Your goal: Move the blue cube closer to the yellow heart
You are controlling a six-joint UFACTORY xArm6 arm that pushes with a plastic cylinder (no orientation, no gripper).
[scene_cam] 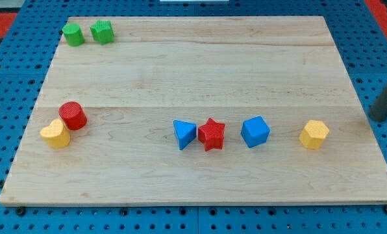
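Observation:
The blue cube [255,131] sits on the wooden board [200,71], right of centre just below the view's mid-height. The yellow heart [55,134] lies far off at the view's left, touching a red cylinder [72,116] just above it. My rod enters from the view's right edge, and my tip [376,117] rests near the board's right edge, well to the right of the blue cube. A yellow hexagonal block [314,134] lies between my tip and the blue cube.
A red star [212,134] sits just left of the blue cube, with a blue triangle [184,134] touching the star's left side. A green cylinder [73,34] and a green star-like block [102,31] sit at the view's top left.

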